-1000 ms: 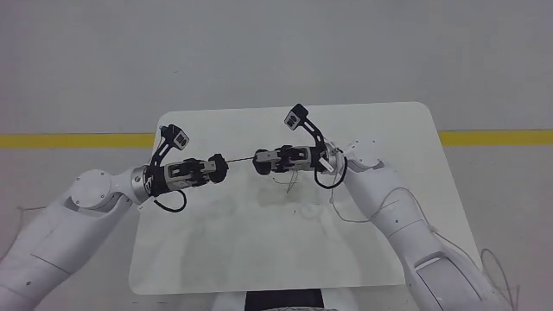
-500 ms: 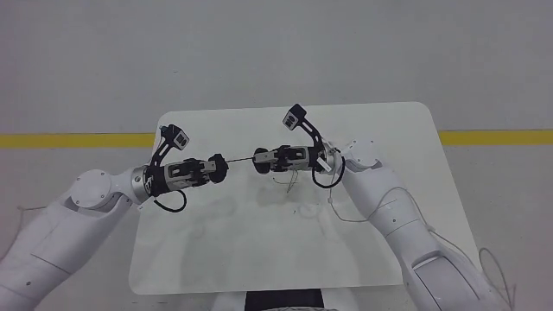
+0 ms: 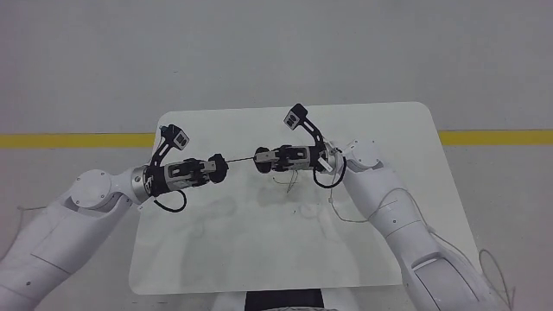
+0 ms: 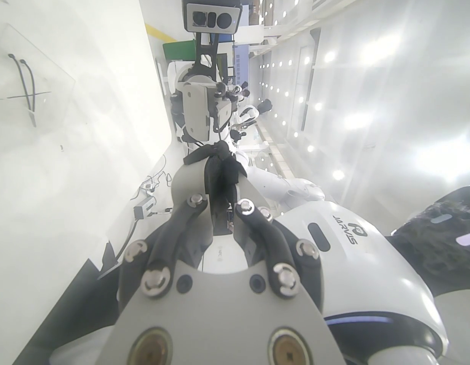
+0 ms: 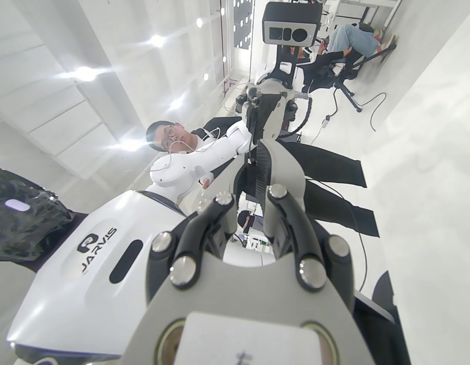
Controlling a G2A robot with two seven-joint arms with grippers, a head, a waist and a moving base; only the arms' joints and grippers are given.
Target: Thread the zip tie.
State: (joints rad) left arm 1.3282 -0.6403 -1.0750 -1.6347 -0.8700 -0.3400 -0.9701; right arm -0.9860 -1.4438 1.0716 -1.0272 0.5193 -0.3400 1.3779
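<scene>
Above bench: gripping zip tie at either end with left claw, right claw. Cannot tell whether tail entered head; pull-through probably pending.

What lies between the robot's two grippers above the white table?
In the top view, a thin black plastic zip tie bridges the gap between the left gripper and the right gripper, both gripping it.

Left arm, right arm: glossy white shells, black logo on robot's body between them. Left gripper, right gripper: grey base, black links, silver screws, black-wrapped tips. Black cable loops at 6 o'clock of each wrist. Black boxy camera on bracket at 12.
</scene>
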